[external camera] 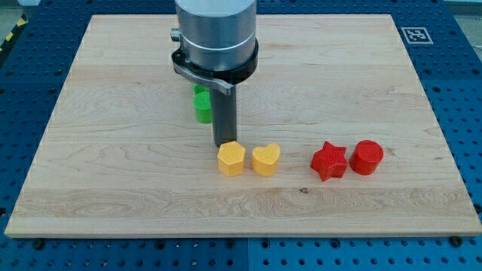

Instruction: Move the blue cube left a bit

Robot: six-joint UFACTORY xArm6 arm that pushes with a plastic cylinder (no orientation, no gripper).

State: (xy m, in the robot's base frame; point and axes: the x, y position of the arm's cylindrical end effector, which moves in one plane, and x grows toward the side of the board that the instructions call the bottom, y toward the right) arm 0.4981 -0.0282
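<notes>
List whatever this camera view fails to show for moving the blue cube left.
- Blue cube: not visible anywhere in the camera view; it may lie behind the arm's grey body, but that cannot be told.
- Green block: partly covered by the arm and rod, so its shape cannot be made out.
- My tip: its very end sits just behind the yellow hexagonal block; whether they touch cannot be told.

A robotics lab: the pale wooden worktop (113,113) rests on a blue perforated metal mounting plate (459,98), with a black-and-white fiducial marker (416,35) at the worktop's top-right corner.
</notes>
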